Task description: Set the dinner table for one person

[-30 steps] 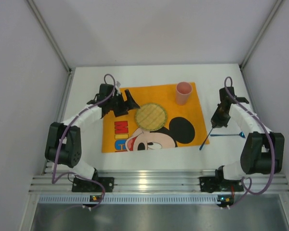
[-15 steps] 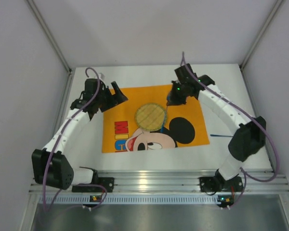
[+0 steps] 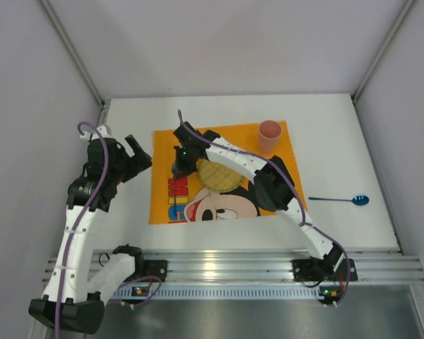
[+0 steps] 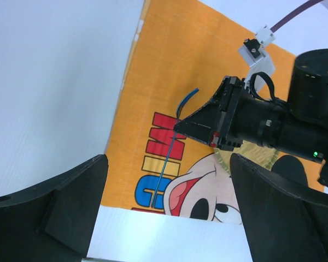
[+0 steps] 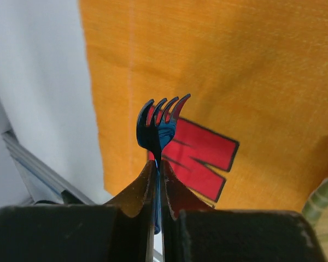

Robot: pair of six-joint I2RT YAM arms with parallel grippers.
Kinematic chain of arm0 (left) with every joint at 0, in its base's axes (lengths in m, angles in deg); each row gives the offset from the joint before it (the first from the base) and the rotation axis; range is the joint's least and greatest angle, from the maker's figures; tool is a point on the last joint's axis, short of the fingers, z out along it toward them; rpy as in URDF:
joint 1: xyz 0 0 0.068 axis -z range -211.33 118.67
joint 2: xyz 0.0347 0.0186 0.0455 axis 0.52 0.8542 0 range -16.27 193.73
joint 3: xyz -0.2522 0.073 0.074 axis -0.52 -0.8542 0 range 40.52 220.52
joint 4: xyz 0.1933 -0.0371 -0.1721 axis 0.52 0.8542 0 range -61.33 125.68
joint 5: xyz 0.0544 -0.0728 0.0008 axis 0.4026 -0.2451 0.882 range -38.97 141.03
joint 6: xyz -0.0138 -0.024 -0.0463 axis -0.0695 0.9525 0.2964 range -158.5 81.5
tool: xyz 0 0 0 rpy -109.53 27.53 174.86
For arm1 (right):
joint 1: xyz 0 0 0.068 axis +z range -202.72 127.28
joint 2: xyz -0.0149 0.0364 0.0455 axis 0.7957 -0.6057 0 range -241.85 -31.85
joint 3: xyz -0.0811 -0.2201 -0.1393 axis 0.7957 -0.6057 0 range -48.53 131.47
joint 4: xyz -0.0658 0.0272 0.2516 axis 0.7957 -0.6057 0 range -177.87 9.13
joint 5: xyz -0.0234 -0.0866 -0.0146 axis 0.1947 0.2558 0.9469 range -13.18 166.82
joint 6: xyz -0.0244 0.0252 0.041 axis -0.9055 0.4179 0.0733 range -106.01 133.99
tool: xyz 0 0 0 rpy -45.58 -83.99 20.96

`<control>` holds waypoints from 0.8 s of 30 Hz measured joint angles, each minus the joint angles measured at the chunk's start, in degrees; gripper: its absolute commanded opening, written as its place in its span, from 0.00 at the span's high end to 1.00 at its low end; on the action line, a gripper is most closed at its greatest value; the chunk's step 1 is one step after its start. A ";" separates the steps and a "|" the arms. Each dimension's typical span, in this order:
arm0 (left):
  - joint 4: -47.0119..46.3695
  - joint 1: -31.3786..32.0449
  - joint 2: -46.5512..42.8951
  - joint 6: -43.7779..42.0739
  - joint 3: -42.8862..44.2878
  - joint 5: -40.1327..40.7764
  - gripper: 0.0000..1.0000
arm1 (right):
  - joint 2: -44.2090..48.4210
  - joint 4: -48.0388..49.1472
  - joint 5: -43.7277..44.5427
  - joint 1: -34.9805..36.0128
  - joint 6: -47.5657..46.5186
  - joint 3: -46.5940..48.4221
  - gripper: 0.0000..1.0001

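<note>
The white dinner table (image 3: pixel 339 141) carries an orange Mickey Mouse placemat (image 3: pixel 233 145). On the mat lie a woven yellow-green plate (image 3: pixel 222 175) and a pink cup (image 3: pixel 270 134). My right gripper (image 3: pixel 179 167) reaches across to the mat's left part and is shut on a blue fork (image 5: pixel 162 122). The fork hangs with its handle tip near the mat over the coloured letters (image 4: pixel 167 164). A blue spoon (image 3: pixel 340 200) lies on the table right of the mat. My left gripper (image 3: pixel 133 158) is open and empty, raised left of the mat.
A ribbed aluminium rail (image 3: pixel 226 272) runs along the table's near edge. Grey walls close in the left, right and back sides. The right arm's links (image 3: pixel 268 183) span over the plate and the mat's right half.
My right arm has swung from the table's right side across the mat to its left part, carrying the fork. My left arm has pulled back leftward off the mat.
</note>
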 measured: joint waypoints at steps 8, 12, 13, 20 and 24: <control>5.03 -0.02 -1.62 -1.33 -0.09 1.57 0.02 | -3.32 2.51 -0.17 -0.33 0.87 -0.13 0.49; 4.96 -0.04 -1.29 -1.38 -0.35 0.87 0.02 | -1.18 5.95 -1.09 -0.94 0.28 -2.69 0.49; 4.87 -0.02 -0.96 -1.38 -0.42 0.48 0.02 | 1.49 6.93 -1.03 -1.20 0.11 -6.27 0.49; -1.29 -0.04 1.64 -1.38 -5.05 -4.85 0.02 | 45.31 12.15 1.44 -18.40 -1.16 -50.82 0.51; -5.38 -0.02 3.67 -1.36 -8.57 -8.72 0.02 | 68.57 11.13 7.67 -45.22 -2.51 -66.47 0.49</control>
